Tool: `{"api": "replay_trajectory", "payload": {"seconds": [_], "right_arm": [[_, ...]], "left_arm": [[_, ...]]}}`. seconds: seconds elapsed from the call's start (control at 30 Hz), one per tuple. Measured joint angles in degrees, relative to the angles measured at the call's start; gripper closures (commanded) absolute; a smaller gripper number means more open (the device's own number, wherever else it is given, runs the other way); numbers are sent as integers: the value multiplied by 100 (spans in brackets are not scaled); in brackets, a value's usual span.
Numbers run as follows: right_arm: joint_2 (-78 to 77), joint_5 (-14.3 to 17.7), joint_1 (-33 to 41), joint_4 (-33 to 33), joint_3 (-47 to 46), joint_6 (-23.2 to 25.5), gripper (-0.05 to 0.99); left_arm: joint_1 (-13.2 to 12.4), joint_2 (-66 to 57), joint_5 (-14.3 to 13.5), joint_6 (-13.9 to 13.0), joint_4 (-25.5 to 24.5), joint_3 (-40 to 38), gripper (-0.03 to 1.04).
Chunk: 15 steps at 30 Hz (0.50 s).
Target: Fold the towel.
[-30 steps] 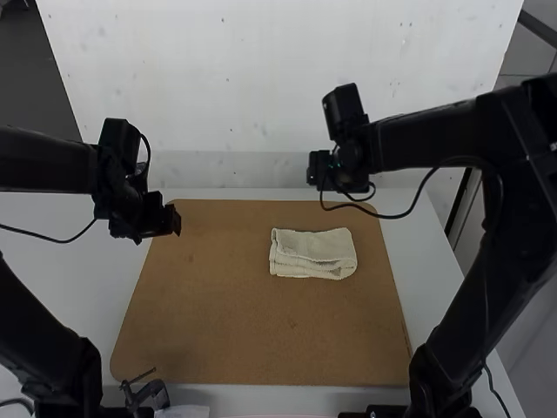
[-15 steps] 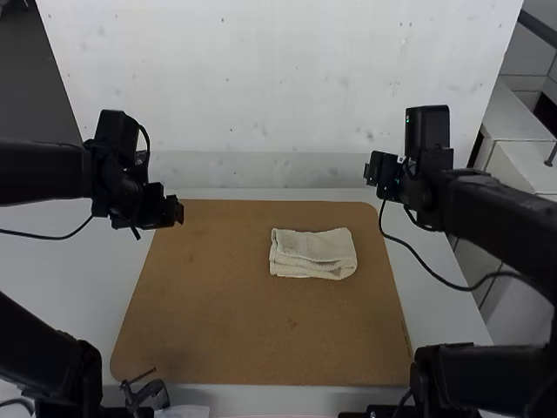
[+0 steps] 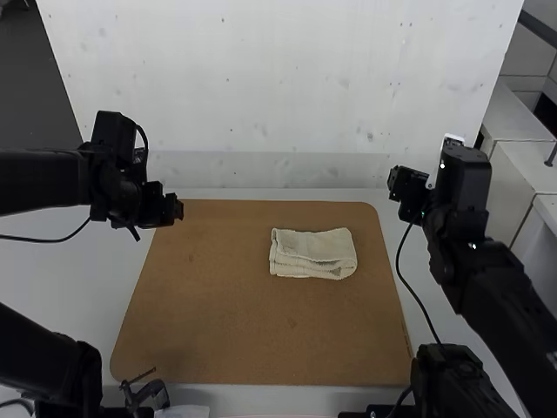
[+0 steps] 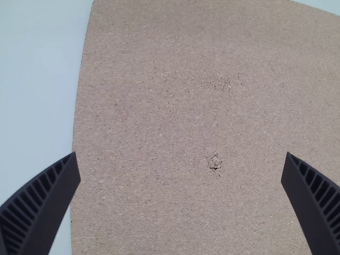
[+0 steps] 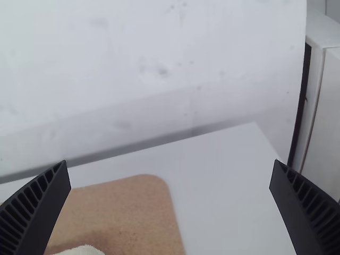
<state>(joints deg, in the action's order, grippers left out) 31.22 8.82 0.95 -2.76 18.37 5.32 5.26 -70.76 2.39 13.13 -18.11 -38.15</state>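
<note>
Both left hand (image 3: 177, 210) and right hand (image 3: 398, 184) gape; the towel (image 3: 313, 253) lies, its long axis crosswise.

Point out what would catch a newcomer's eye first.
The pale towel, folded into a small packet on the brown board, right of its middle and toward its far edge. Next, the dark left arm and right arm, one at each side of the board.

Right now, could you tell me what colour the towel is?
Cream, best seen in the high view.

No readable text or labels anywhere.
</note>
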Motion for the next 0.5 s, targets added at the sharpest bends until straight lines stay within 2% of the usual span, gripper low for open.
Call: {"api": "replay_trajectory", "payload": {"seconds": [0.33, 0.5], "right_arm": [[-1604, -9, -162, 22, -619, -96, -3], [-2131, -162, -162, 35, -905, -129, -3]], "left_arm": [[0, 557, 2, -2, 306, 343, 4], [0, 841, 4, -2, 323, 505, 4]]}}
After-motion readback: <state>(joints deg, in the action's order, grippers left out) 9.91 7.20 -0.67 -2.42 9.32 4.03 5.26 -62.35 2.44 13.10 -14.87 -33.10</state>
